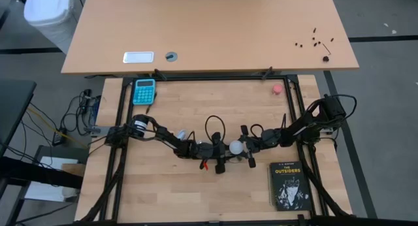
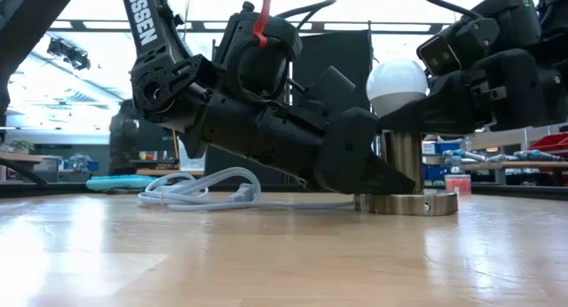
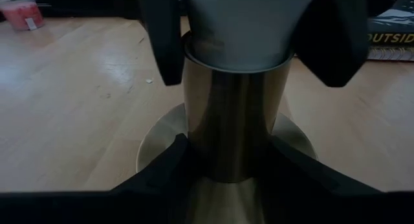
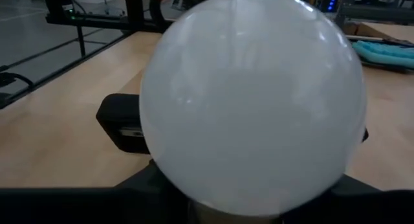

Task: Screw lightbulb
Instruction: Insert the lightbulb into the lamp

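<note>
The white frosted lightbulb [image 2: 397,85] stands upright, its lower end inside the brass tube of the socket [image 2: 404,161]. The socket's round disc [image 2: 406,203] rests on the table, and its white cord [image 2: 204,187] lies coiled behind. In the high view the bulb [image 1: 235,147] sits mid-table between both arms. My left gripper [image 1: 222,149] comes from the left and is shut on the socket tube. My right gripper [image 1: 243,147] comes from the right and is shut on the bulb, which fills the right wrist view [image 4: 252,101]. My left gripper pinches the socket's upright tube [image 3: 236,133] low down, just above the disc, one finger [image 3: 168,169] on each side. It comes from the table's left, slanting down. The socket stands upright with its disc flat on the table. My right gripper pinches the bulb's narrow neck [image 3: 239,36] just above the tube's rim, one finger [image 3: 162,43] on each side. It comes about level from the table's right. The bulb stands upright, its base hidden inside the socket tube.
A black book [image 1: 288,185] lies near the front right. A teal calculator [image 1: 144,91] lies at the far left and a small pink round object [image 1: 277,89] at the far right. A second desk [image 1: 209,30] stands beyond the far edge.
</note>
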Motion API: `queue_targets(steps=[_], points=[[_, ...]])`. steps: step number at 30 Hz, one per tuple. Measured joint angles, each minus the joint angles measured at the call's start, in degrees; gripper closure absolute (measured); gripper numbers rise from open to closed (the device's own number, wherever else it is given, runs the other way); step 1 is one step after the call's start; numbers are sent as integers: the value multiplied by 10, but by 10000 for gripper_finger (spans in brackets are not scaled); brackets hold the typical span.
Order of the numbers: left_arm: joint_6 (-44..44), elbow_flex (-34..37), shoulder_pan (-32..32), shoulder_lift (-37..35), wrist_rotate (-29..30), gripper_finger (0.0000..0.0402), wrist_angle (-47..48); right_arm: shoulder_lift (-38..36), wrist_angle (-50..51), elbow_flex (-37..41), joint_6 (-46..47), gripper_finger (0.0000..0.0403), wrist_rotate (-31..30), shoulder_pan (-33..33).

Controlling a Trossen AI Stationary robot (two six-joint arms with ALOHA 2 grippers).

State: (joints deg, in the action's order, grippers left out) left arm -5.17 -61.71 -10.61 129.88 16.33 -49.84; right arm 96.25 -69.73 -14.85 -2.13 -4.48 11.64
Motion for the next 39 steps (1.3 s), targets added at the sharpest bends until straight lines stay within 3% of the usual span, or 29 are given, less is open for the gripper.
queue_targets(steps=[8, 22, 29, 39], points=[[-1, 0, 0, 0, 14, 219, 1, 2, 4, 0, 24, 222, -67, 27], [-23, 1, -1, -1, 42, 220, 6, 80, -2, -67, 76, 219, -342, 113], [-27, -1, -1, -1, 49, 220, 12, 115, -1, -91, 100, 219, -445, 146], [-25, -1, -1, 0, 46, 220, 13, 113, 0, -90, 86, 214, -451, 160]])
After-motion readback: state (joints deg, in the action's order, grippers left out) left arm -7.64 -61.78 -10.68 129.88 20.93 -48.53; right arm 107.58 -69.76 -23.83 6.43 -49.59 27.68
